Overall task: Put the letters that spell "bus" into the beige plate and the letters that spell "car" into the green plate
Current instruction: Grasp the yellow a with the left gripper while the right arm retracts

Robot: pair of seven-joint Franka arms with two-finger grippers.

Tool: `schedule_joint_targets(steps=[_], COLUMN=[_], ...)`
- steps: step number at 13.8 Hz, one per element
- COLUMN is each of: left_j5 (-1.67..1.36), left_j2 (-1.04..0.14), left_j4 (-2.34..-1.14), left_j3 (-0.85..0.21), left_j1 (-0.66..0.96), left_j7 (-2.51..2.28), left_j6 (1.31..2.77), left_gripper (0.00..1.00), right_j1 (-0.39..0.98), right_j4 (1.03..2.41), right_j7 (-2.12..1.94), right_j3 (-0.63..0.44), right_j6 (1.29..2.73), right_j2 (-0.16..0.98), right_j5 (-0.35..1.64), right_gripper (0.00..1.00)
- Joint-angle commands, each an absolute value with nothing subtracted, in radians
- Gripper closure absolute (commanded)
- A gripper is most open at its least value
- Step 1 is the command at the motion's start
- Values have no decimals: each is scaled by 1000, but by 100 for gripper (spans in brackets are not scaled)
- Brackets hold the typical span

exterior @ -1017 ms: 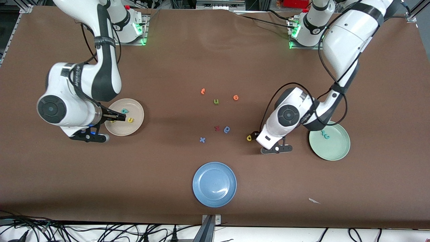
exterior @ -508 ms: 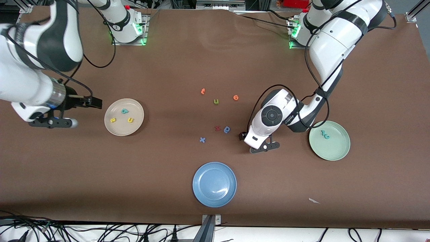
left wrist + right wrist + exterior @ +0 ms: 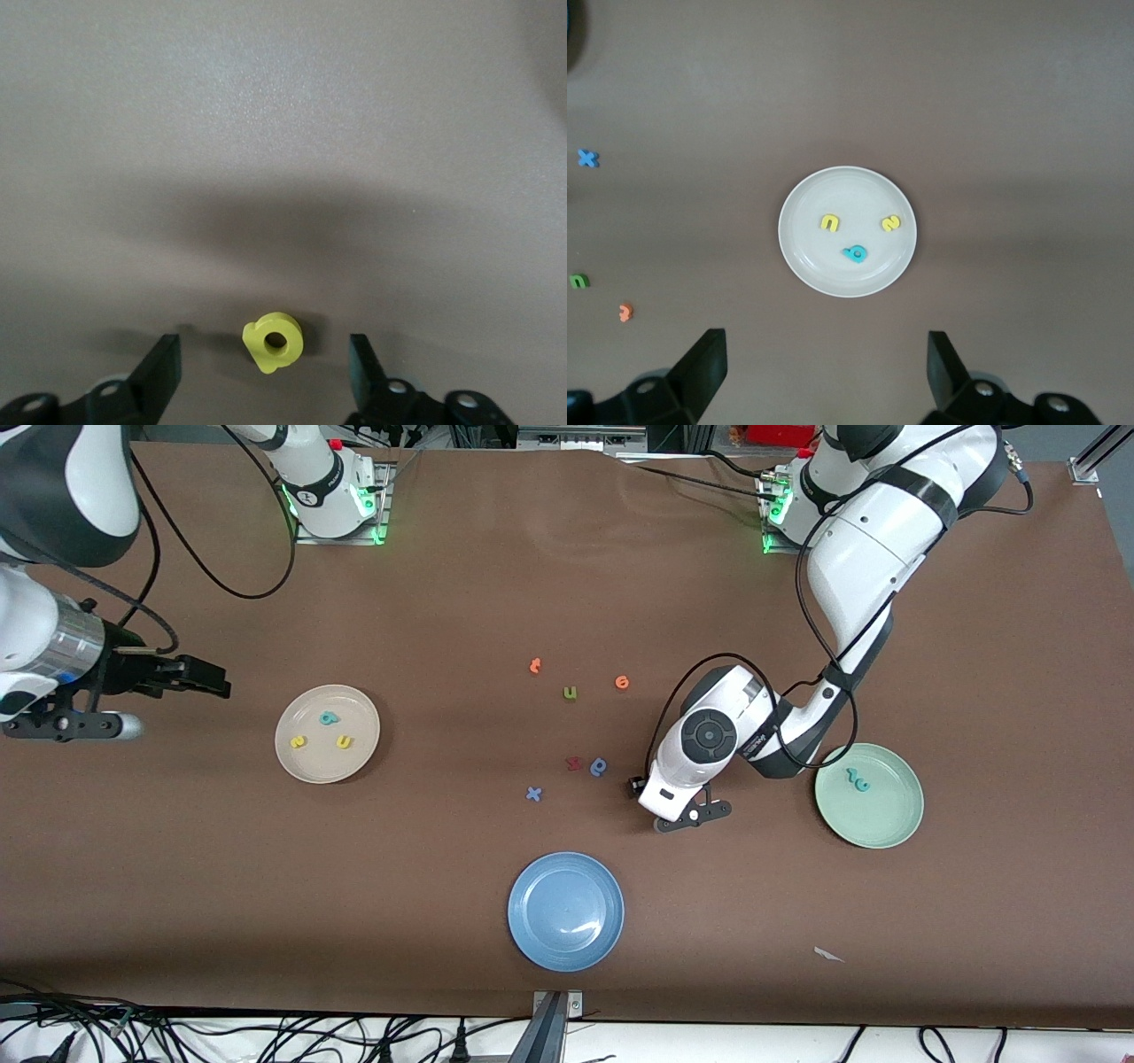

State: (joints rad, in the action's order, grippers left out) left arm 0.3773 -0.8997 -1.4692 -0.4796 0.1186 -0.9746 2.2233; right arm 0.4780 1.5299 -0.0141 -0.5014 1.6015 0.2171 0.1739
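The beige plate (image 3: 312, 766) lies toward the right arm's end of the table and holds a teal b (image 3: 330, 717), a yellow s (image 3: 299, 740) and a yellow u (image 3: 343, 741). My right gripper (image 3: 213, 682) hangs open and empty beside that plate, and its wrist view looks down on the plate (image 3: 799, 258). The green plate (image 3: 877, 819) holds two teal letters (image 3: 858, 779). My left gripper (image 3: 263, 350) is low over the table and open. The yellow a (image 3: 274, 341) lies flat between its fingers with a gap on each side. In the front view the left hand (image 3: 636, 786) hides this letter.
Loose letters lie mid-table: two orange ones (image 3: 535, 665) (image 3: 622, 682), an olive u (image 3: 570, 693), a red one (image 3: 573, 763), a blue b/q shape (image 3: 599, 766) and a blue x (image 3: 533, 794). A blue plate (image 3: 565, 911) sits nearer the camera. A paper scrap (image 3: 828, 955) lies near the front edge.
My right gripper has risen higher above the table. My left gripper has moved over the yellow a, covering it, and its fingers have narrowed a little.
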Motion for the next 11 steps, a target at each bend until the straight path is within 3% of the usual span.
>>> schedule_joint_targets(steps=[1, 3, 6, 11], left_j5=[365, 365, 367, 368], left_j2=[-914, -916, -930, -930], left_j4=[-1436, -1436, -1424, -1422], left_j3=[-468, -468, -466, -466], left_j1=[141, 143, 143, 143], left_j7=[-985, -1000, -1006, -1006], left_j6=[2217, 2217, 2217, 2217], left_gripper=[27, 34, 39, 57], right_j1=[307, 223, 88, 44], right_j4=[1542, 1551, 1635, 1678], right_j7=[-21, -17, -3, -3], right_j3=[-329, -203, -96, -63], right_j6=[1612, 1602, 1620, 1649], right_j2=[154, 109, 39, 15], right_j5=[128, 43, 38, 41], right_gripper=[0, 0, 0, 0])
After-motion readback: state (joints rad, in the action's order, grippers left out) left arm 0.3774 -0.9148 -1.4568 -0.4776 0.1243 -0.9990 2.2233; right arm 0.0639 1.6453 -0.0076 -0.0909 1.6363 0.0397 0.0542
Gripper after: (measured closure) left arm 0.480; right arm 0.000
